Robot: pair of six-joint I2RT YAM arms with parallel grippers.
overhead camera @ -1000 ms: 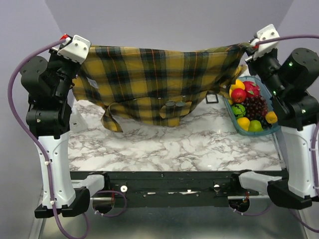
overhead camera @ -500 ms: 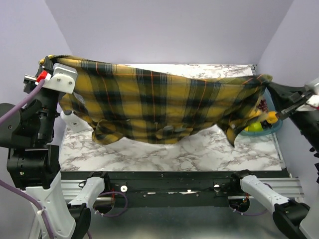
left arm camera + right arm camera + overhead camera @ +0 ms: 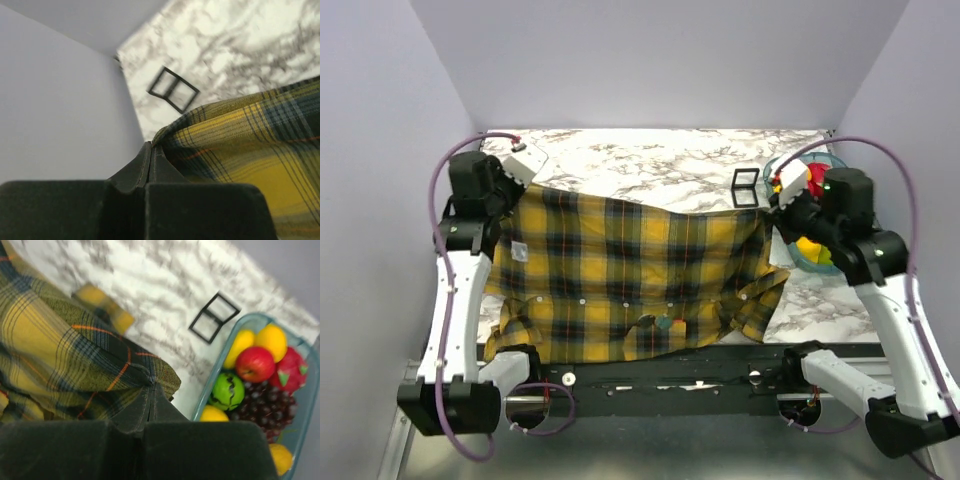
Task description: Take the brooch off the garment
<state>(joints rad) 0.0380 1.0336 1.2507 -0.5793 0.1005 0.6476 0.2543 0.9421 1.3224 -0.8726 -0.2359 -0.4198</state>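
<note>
**The brooch is far from both grippers, and the shirt could slip**

The shirt (image 3: 620,260) is spread out between the grippers, with its far edge held up above the surface (image 3: 650,165). The left gripper (image 3: 151,148) is pressed together on the far left corner of the shirt. The right gripper (image 3: 151,389) is pinching the far right corner the same way. The brooch (image 3: 663,322) sits on the shirt close to its near edge, about in the middle. It is well away from both grippers.

Here is what I think could go wrong.

The near edge of the shirt hangs a little over the near side of the surface. If both grippers let go at once, the cloth could slide that way. The brooch might then end up under a fold, where nobody can see it.

The cloth is soft. If one gripper pulls on the brooch and nothing holds the shirt down, the shirt may just lift up with it. The brooch would stay stuck on. A hard tug could also tear the cloth.

The brooch is small. A gripper coming down a bit off could pinch cloth or a white button instead.

The right gripper is near the black frame (image 3: 747,188) and the fruit tray (image 3: 817,267). A wide swing could bump either one.
</note>
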